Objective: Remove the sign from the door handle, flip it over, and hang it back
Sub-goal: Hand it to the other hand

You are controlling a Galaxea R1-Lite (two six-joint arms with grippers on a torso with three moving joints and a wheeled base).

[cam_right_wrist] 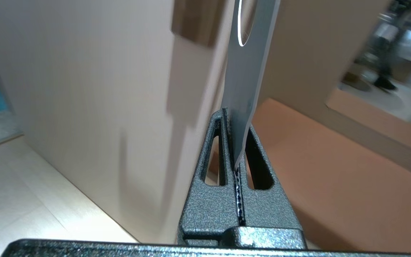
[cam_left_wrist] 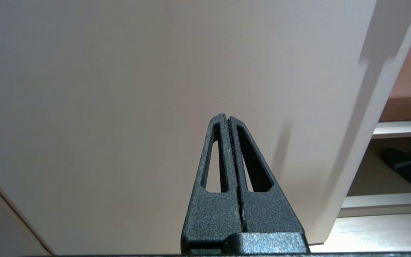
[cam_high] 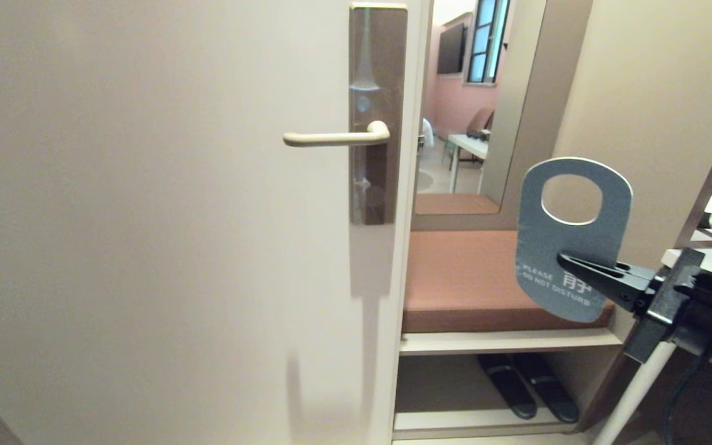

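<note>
Cream door (cam_high: 146, 247) | right end effector (cam_high: 569, 259) clamps sign (cam_high: 569, 204) | upright, hole topmost

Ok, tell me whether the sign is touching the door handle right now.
Apart. The head view shows the sign pinched in the right gripper, well off to the right of the bare door handle, with open doorway between them.

Soft, warm indoor light falls evenly on the cream door (cam_high: 146, 216), where the door handle (cam_high: 336, 138) and its plate (cam_high: 378, 114) cast faint shadows downward, the plate showing pale glare, while the right wrist view is motion-blurred around the sharp right gripper (cam_right_wrist: 232, 117) and head-view edges bow slightly.
</note>
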